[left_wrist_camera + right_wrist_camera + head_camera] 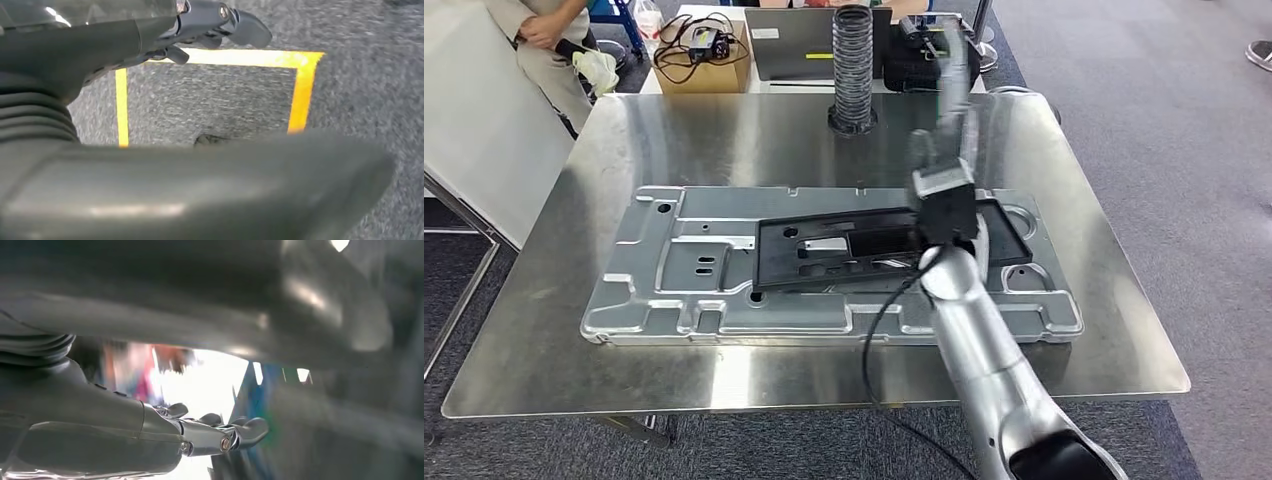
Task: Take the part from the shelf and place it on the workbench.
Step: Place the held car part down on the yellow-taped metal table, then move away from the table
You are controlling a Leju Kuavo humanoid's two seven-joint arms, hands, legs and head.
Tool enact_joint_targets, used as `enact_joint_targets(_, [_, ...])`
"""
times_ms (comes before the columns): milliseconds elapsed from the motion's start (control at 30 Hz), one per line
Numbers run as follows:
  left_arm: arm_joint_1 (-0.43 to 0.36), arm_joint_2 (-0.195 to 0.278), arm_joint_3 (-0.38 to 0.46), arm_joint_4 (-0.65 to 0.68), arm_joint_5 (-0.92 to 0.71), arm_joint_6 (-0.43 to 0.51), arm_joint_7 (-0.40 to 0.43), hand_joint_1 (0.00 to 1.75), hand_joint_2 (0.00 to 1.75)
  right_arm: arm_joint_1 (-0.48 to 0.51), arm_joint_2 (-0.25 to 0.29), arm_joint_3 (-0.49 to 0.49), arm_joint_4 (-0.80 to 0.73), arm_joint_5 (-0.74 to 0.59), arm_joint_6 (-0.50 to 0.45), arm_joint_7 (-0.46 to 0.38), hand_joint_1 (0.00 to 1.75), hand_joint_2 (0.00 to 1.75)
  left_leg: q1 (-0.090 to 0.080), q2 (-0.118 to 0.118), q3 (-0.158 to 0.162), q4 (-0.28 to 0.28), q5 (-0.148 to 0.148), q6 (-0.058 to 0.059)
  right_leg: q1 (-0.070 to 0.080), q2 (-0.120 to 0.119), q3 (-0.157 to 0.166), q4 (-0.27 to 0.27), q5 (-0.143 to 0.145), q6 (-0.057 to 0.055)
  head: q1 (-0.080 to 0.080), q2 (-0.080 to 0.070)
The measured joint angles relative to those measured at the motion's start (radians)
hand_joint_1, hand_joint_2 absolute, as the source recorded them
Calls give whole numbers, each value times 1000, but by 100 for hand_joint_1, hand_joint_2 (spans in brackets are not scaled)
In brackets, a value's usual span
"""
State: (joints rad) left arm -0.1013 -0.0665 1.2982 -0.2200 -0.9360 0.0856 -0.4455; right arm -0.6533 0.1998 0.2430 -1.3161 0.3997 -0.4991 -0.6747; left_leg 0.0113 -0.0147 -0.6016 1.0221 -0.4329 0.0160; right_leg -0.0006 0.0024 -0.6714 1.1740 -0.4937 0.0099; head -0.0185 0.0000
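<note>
I see the black part point(889, 243) lying on the metal panel point(674, 290), bench point(544, 370) centre. My right hand point(949, 110) is raised at 12 o'clock, released; left hand point(210, 25) empty over carpet.

The head view looks forward and down from high on the robot onto the steel surface point(724, 140), the right arm rising from the lower right of the frame; the left wrist view sits close behind the left hand point(210, 25), facing grey carpet point(210, 100); the right wrist view, close behind the right hand point(210, 432), faces a blurred bright background.
</note>
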Motion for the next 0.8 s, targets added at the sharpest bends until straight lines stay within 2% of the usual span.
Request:
enact_joint_targets(67, [6, -4, 7, 0, 9, 1, 0, 0, 0, 83, -50, -37, -151, 58, -104, -11, 0, 0, -5, -2, -1, 1, 0, -3, 9, -4, 59, -122, 45, -16, 0, 0])
enact_joint_targets(133, [9, -6, 15, 0, 15, 3, 2, 0, 0, 166, -95, -73, -259, 59, -149, -18, 0, 0, -6, 0, -2, 1, 1, -10, 14, -6, 73, -156, 54, -20, 2, 0])
enact_joint_targets(200, [10, -4, 23, 0, 18, 6, 1, 0, 0, 262, -140, -113, -341, 33, -166, -20, 0, 0, -6, 2, 0, 3, -5, -18, 9, -8, 77, -166, 61, -21, 6, 0])
enact_joint_targets(233, [11, -3, 25, 0, 18, 6, -1, 0, 0, 314, -160, -136, -373, 20, -172, -20, 0, 0, -6, 3, -3, 17, -23, -23, 6, -11, 78, -173, 66, -24, 6, 0])
enact_joint_targets(267, [13, -2, 28, 0, 18, 5, -4, 0, 0, 362, -177, -157, -398, 11, -177, -20, 0, 0, -6, 5, -12, 49, -55, -27, 2, -14, 77, -179, 72, -26, 5, 0])
enact_joint_targets(333, [16, -1, 33, 0, 19, 1, -8, 0, 0, 446, -203, -194, -432, -4, -185, -20, 0, 0, -1, 8, -46, 162, -143, -36, 0, -17, 65, -181, 83, -30, 4, 0])
enact_joint_targets(367, [16, 0, 35, 0, 22, -1, -11, 0, 0, 484, -214, -210, -442, -14, -186, -20, 0, 0, 1, 8, -60, 221, -177, -40, 0, -17, 57, -180, 88, -29, 4, 0])
enact_joint_targets(400, [16, 2, 36, 0, 28, -2, -13, 0, 0, 520, -222, -226, -448, -26, -184, -20, 0, 0, 2, 9, -62, 256, -194, -43, -1, -17, 48, -179, 94, -28, 4, 0])
enact_joint_targets(433, [16, 4, 37, 0, 35, -3, -16, 0, 0, 551, -229, -242, -450, -38, -183, -20, 0, 0, 2, 9, -46, 253, -193, -45, -2, -17, 38, -177, 101, -26, 4, 0])
enact_joint_targets(467, [16, 7, 37, 0, 41, -3, -19, 0, 0, 576, -235, -257, -450, -49, -183, -20, 0, 0, 2, 9, -10, 210, -176, -45, -3, -16, 29, -175, 108, -24, 3, 0])
enact_joint_targets(533, [12, 11, 37, 0, 47, -3, -23, 0, 0, 614, -247, -280, -450, -64, -186, -20, 0, 0, 1, 8, 88, 64, -135, -42, -4, -14, 12, -168, 121, -15, 3, 0])
enact_joint_targets(567, [10, 12, 37, 0, 47, -4, -25, 0, 0, 629, -253, -289, -450, -69, -185, -20, 0, 0, -1, 7, 120, 10, -122, -36, -4, -13, 8, -165, 127, -9, 5, 0])
enact_joint_targets(600, [9, 12, 37, 0, 47, -5, -26, 0, 0, 643, -257, -299, -447, -71, -181, -20, 0, 0, -3, 6, 136, -20, -115, -29, -3, -13, 5, -164, 134, -2, 7, 0])
enact_joint_targets(700, [12, 13, 37, 0, 47, -6, -28, 0, 0, 683, -266, -335, -432, -70, -167, -20, 0, 0, -9, 6, 124, -25, -93, -5, -8, -12, 3, -168, 152, 17, 8, 0])
enact_joint_targets(733, [12, 13, 37, 0, 47, -6, -28, 0, 0, 698, -269, -349, -425, -74, -165, -20, 0, 0, -8, 8, 115, -26, -81, 2, -10, -10, -4, -160, 137, 22, 8, 0])
enact_joint_targets(767, [12, 13, 37, 0, 47, -6, -28, 0, 0, 712, -272, -364, -416, -79, -165, -20, 0, 0, -6, 10, 103, -28, -68, 9, -12, -9, -17, -132, 102, 27, 9, 0])
enact_joint_targets(800, [12, 13, 37, 0, 47, -6, -28, 0, 0, 725, -275, -376, -408, -85, -167, -20, 0, 0, -5, 12, 89, -28, -56, 14, -14, -8, -34, -82, 49, 31, 10, 0])
